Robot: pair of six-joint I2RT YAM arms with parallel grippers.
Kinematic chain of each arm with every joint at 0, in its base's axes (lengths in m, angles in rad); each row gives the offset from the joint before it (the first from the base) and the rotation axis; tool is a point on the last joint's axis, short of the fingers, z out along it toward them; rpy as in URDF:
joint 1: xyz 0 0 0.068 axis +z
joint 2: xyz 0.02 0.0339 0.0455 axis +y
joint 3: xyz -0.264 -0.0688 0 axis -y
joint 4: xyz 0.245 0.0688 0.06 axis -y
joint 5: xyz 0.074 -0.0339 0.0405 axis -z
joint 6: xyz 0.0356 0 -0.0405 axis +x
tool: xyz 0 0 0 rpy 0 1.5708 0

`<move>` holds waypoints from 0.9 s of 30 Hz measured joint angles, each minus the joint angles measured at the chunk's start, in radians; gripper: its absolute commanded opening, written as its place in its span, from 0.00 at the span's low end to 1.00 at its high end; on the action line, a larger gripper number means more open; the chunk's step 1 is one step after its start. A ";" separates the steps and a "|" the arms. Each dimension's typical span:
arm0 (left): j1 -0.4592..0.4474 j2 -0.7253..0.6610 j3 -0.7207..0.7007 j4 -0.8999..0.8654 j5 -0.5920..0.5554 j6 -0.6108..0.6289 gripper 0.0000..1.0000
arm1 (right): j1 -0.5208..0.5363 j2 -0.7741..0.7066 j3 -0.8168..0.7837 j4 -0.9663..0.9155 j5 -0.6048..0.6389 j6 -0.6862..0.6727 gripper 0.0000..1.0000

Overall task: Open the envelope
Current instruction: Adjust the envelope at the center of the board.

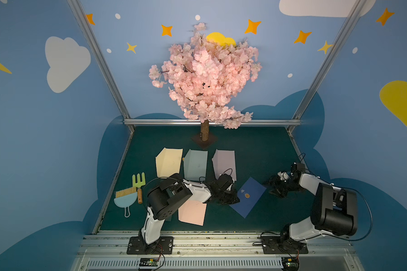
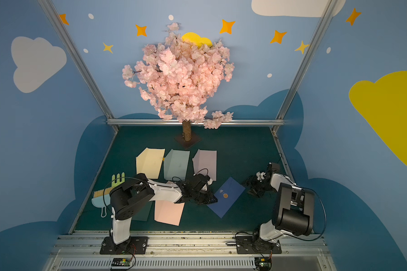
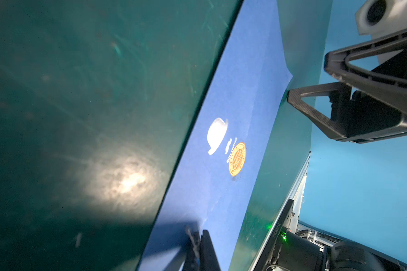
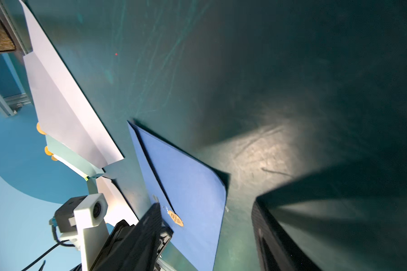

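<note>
- I see the dark blue envelope (image 1: 250, 198) lying flat on the green mat (image 1: 256, 150), right of centre and turned at an angle, between the two arms in both top views.
- Its flap is down. The round gold seal (image 3: 237, 159) sits at the flap's tip, just beside a white printed mark (image 3: 216, 135).
- My left gripper (image 1: 233, 199) is at the envelope's left corner. In the left wrist view its fingertips (image 3: 205, 241) are pressed together over the blue paper. I cannot tell whether any paper is caught between them.
- My right gripper (image 1: 274, 190) is low at the envelope's opposite, right-hand corner with its jaws spread and nothing between them. In the left wrist view one finger (image 3: 298, 103) meets that corner.
- Behind the envelope there is a row of three: a cream envelope (image 1: 168, 163), a pale teal envelope (image 1: 195, 164) and a lilac envelope (image 1: 224, 162).
- A pink envelope (image 1: 193, 212) lies partly under my left arm.
- A toy rake (image 1: 139, 185) and a brush in a dustpan (image 1: 125, 199) lie side by side at the mat's left edge.
</note>
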 measured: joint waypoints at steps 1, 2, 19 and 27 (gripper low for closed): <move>0.001 0.002 0.000 0.003 0.002 -0.001 0.05 | 0.004 0.006 0.004 0.003 -0.003 0.000 0.61; 0.001 0.002 0.000 0.005 0.004 -0.003 0.05 | 0.010 0.012 0.007 0.009 -0.004 -0.001 0.61; 0.010 0.032 0.000 0.064 0.053 -0.019 0.04 | 0.116 0.082 0.049 0.128 -0.038 -0.024 0.51; 0.013 0.050 0.003 0.097 0.074 -0.033 0.04 | 0.149 0.082 0.027 0.178 -0.072 -0.030 0.44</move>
